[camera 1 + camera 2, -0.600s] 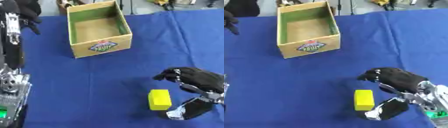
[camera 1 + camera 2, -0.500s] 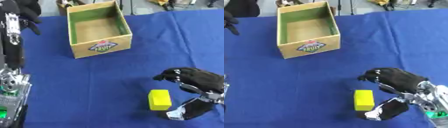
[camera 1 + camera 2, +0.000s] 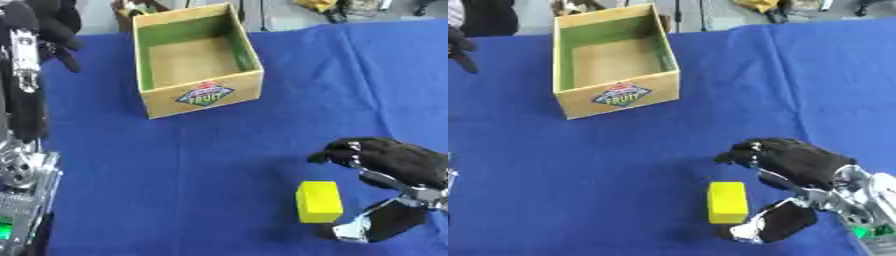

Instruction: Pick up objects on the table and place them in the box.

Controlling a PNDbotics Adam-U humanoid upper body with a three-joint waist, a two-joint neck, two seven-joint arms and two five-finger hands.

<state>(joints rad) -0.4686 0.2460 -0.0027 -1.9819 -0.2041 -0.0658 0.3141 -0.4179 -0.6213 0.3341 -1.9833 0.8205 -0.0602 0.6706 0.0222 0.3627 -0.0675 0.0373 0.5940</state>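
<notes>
The yellow block (image 3: 318,201) is sat upright on the blue tablecloth (image 3: 219,165), low and to the right, well apart from everything except the right hand. No contact can be made out — the block is just beside the hand, not in it.

The right hand (image 3: 794,165) is hung over the block's right side, black fingers (image 3: 741,152) curled forward and down past the block's top far corner, while the thumb (image 3: 772,226) is angled in low by the block's near right corner. So the hand is cupped partly open around that side, with nothing held, and a slim gap of cloth can be seen between block and thumb.

Lots of bare cloth is left to the block's left and between it and the box. The cardboard box (image 3: 197,60) is parked at the far side, a little left of centre, open on top, green on the inside walls, a fruit label on the near face. Its back edge is close to the table's far edge, where the cloth ends and clutter starts.

The left hand (image 3: 44,25) is held up in the far left corner — dark fingers hanging relaxed, empty — with the silver-and-black left arm (image 3: 22,125) run down the left edge.
</notes>
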